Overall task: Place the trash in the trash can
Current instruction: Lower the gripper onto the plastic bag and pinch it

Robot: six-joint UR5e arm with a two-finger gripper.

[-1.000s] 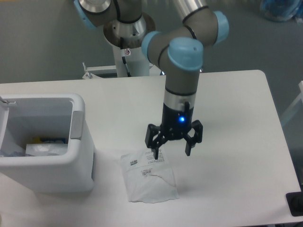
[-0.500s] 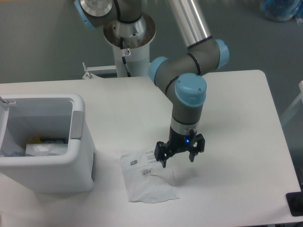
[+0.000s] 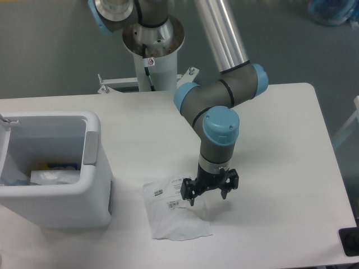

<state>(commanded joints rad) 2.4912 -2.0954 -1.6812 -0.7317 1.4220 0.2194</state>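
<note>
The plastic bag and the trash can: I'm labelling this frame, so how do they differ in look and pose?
The plastic bag lies flat and crumpled on the table; the trash can stands upright as a boxy bin. The bag is thin, translucent, with black-printed stickers; the can is opaque, thick-rimmed, with a grey side panel. The can is far larger. Both are whitish plastic.

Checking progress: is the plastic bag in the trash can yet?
No. The plastic bag lies flat on the table beside the trash can, under the open gripper.
</note>
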